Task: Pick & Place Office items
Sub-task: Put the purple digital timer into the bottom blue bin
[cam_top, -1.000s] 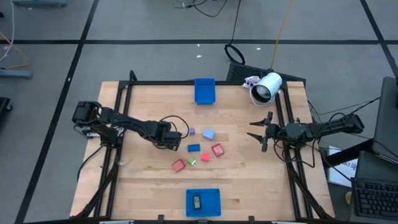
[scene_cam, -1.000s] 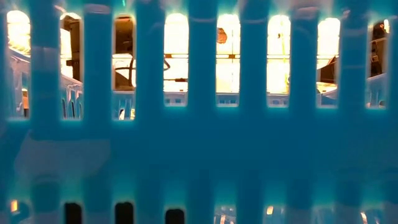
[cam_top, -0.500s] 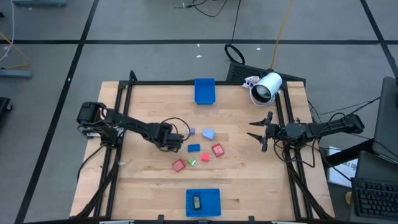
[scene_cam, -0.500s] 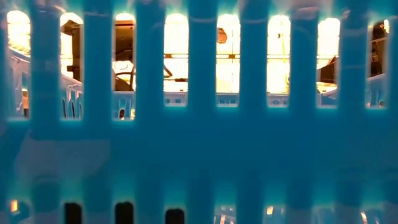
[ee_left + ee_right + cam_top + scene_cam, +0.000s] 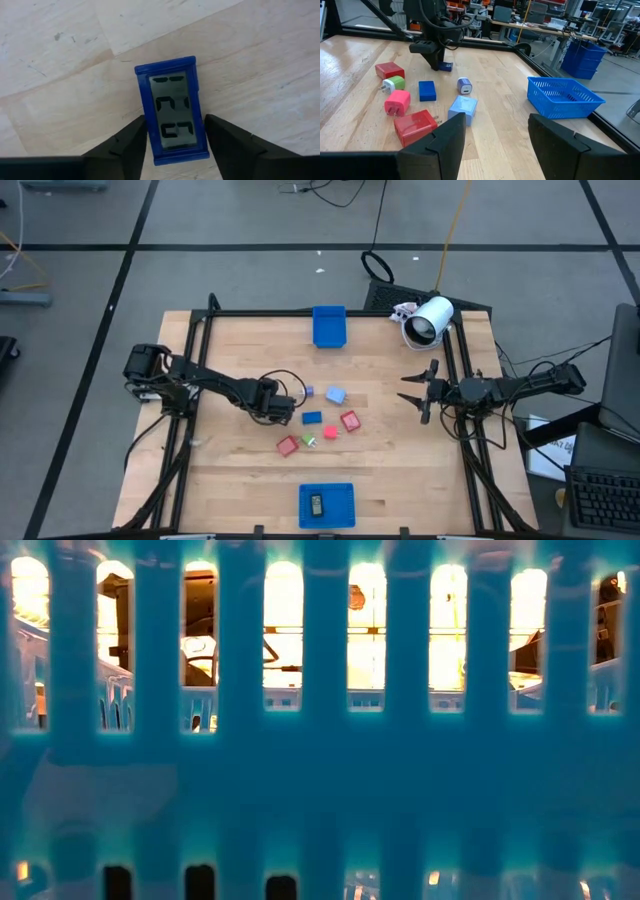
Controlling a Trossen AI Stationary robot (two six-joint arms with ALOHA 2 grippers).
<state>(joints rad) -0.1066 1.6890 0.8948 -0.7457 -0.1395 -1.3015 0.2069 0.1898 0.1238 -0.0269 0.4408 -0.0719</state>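
A small blue-framed display piece (image 5: 172, 112) lies flat on the wooden table, left of the other office items. My left gripper (image 5: 283, 410) points down over it and is shut on it. To its right lie a blue block (image 5: 312, 418), red blocks (image 5: 350, 421) (image 5: 288, 445), a pink-red one (image 5: 330, 432), a green bit (image 5: 309, 441), a light blue block (image 5: 335, 395) and a purple cube (image 5: 308, 392). My right gripper (image 5: 415, 392) waits open and level near the table's right edge, holding nothing. My left gripper pinches the display piece by its two long sides (image 5: 150, 137), toward one short end, between its two fingers (image 5: 132, 142). The fingers come from above, pointing down, and lie across the piece. The piece rests flat on the table, screen up.
One blue tray (image 5: 328, 326) stands at the far edge. Another (image 5: 340, 498) at the near edge holds a dark piece (image 5: 316, 505), and its slotted wall (image 5: 320, 770) fills the low view. A white cylindrical device (image 5: 430, 320) sits at the far right corner.
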